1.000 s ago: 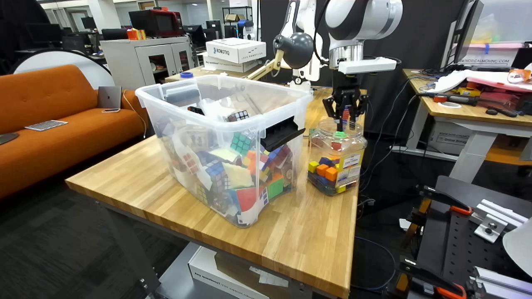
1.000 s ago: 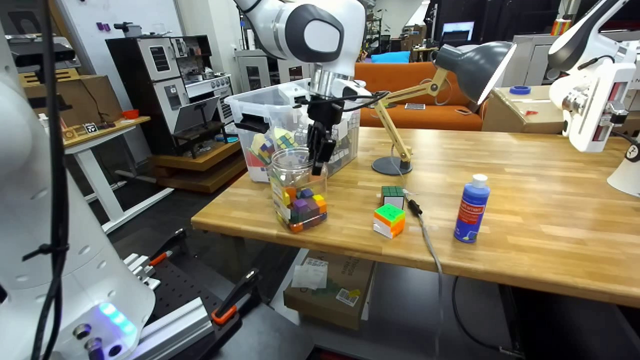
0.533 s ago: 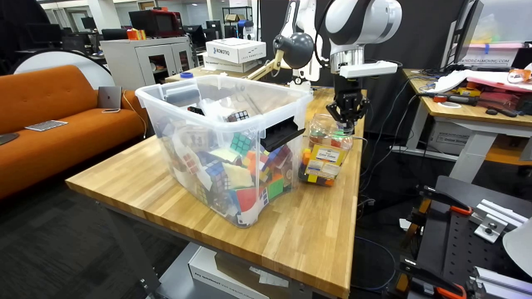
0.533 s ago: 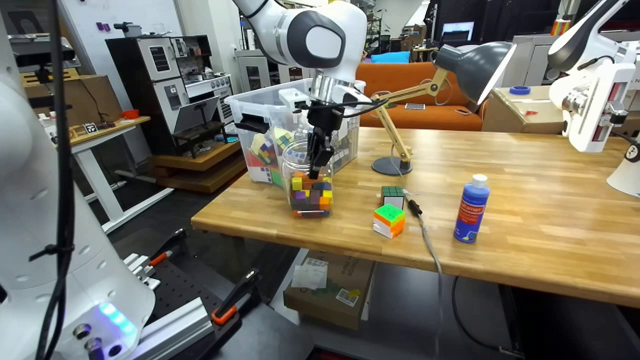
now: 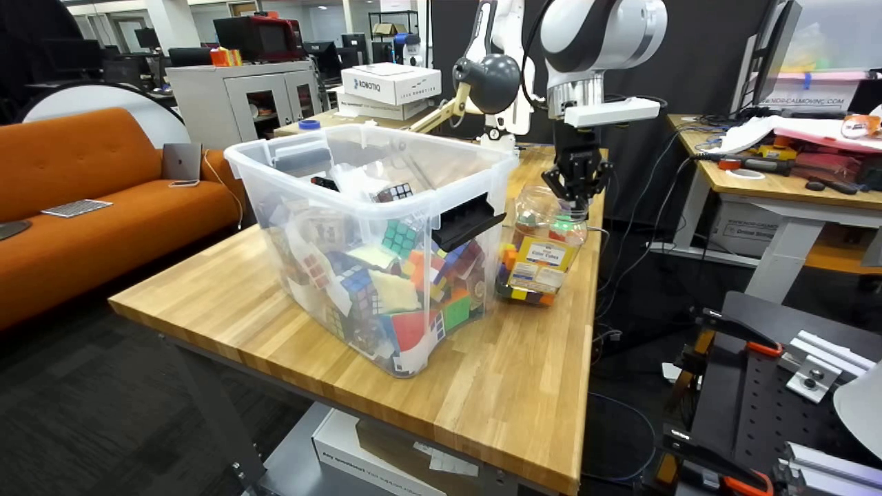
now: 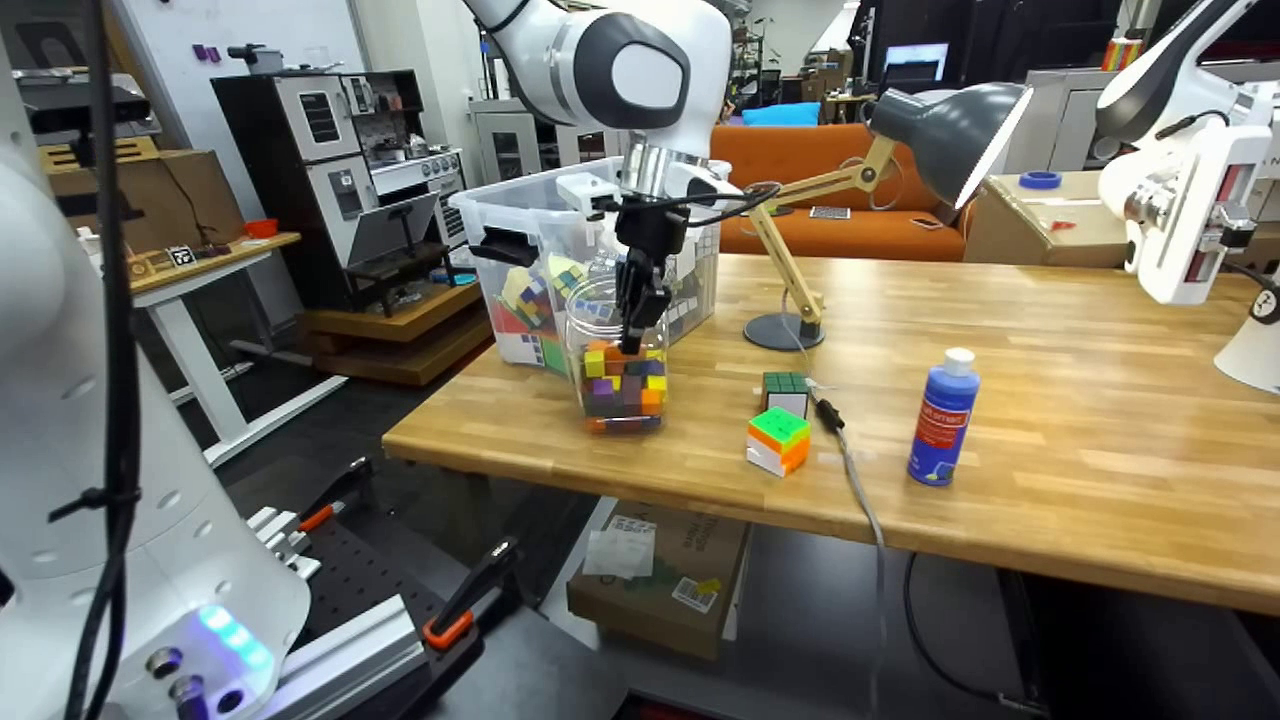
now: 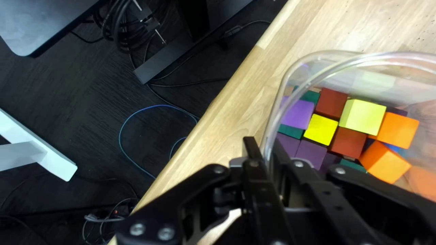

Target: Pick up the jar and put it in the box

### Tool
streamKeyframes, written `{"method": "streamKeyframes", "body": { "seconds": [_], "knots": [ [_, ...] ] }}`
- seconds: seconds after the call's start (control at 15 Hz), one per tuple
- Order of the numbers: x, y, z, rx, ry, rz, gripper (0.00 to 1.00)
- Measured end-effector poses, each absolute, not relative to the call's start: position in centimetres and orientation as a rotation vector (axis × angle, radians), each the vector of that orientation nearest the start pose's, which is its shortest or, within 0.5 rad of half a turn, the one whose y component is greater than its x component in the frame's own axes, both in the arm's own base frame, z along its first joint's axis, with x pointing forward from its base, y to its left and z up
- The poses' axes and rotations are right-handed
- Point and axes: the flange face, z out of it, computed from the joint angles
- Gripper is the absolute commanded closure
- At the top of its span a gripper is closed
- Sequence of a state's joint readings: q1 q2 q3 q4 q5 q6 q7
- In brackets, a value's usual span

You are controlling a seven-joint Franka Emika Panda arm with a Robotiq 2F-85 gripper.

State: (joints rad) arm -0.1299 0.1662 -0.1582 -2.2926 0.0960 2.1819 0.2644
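Note:
The jar is a clear wide-mouthed tub with a yellow label and coloured cubes inside. It also shows in an exterior view and in the wrist view. It leans a little; I cannot tell whether its base touches the table. My gripper is at the jar's rim, also seen in an exterior view. In the wrist view my gripper is shut on the rim, one finger outside and one inside. The box is a clear plastic bin beside the jar, also in an exterior view, holding puzzle cubes and bags.
The table's edge runs close beside the jar. A desk lamp, two puzzle cubes with a cable beside them, and a blue bottle stand on the table. A black handle sticks out from the box.
My gripper's fingers have closed on the rim. The jar has turned, its label now facing an exterior view, and it has shifted closer to the box. In the last half second it moved slightly.

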Motion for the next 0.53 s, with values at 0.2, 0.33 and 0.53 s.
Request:
{"method": "streamKeyframes", "body": {
  "seconds": [0.2,0.33,0.53],
  "knots": [
    [47.9,-13.7,29.0,-2.968,0.917,0.333,0.97],
    [47.8,-13.7,32.1,-2.997,0.93,0.255,0.97],
    [46.5,-14.0,37.0,-3.026,1.025,0.16,0.97]
  ]
}}
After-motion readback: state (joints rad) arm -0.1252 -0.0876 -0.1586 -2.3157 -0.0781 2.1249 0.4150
